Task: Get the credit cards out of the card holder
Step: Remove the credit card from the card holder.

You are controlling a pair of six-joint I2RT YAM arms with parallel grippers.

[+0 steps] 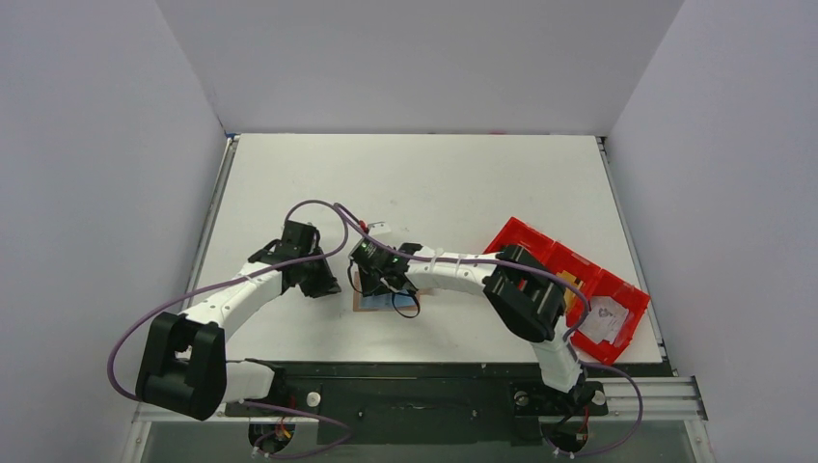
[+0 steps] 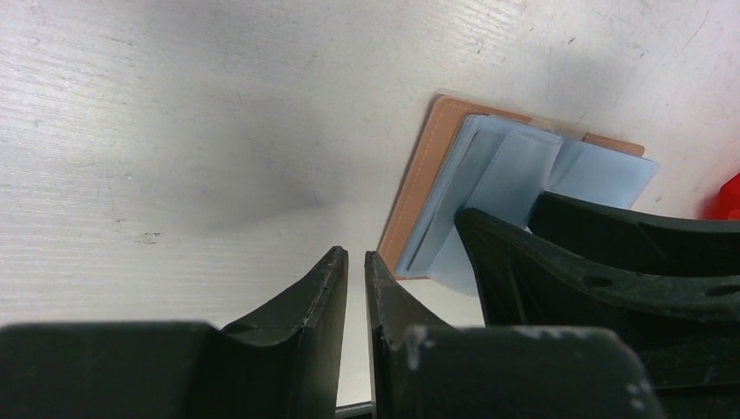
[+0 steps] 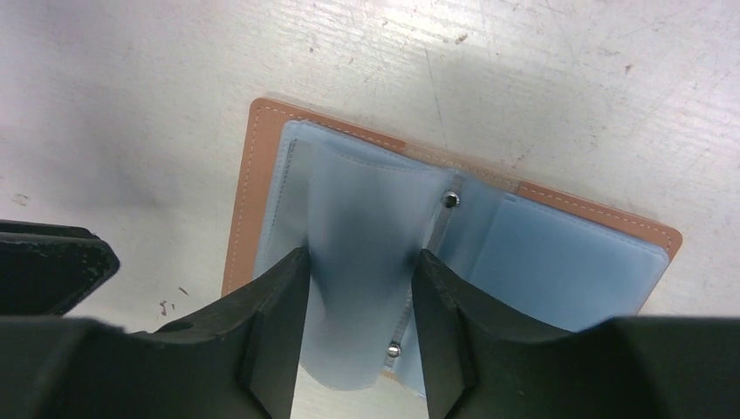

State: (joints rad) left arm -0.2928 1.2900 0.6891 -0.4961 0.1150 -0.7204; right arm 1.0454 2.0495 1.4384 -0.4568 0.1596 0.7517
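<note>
The card holder (image 1: 365,303) lies open on the table, brown outside down and light blue panels up. It also shows in the left wrist view (image 2: 421,179) and the right wrist view (image 3: 558,262). My right gripper (image 1: 384,282) hangs right over it, open (image 3: 359,255). Its two fingers straddle a blue inner leaf (image 3: 362,218) that curls up between them. My left gripper (image 1: 323,284) sits low on the table just left of the holder, its fingers almost together with nothing between them (image 2: 353,255). No credit card can be told apart from the blue panels.
A long red plastic tray (image 1: 540,246) lies at the right, slanting toward the table's front right corner, with a white item (image 1: 605,318) in its near compartment. The right arm's links reach over the tray. A purple cable loops above the holder.
</note>
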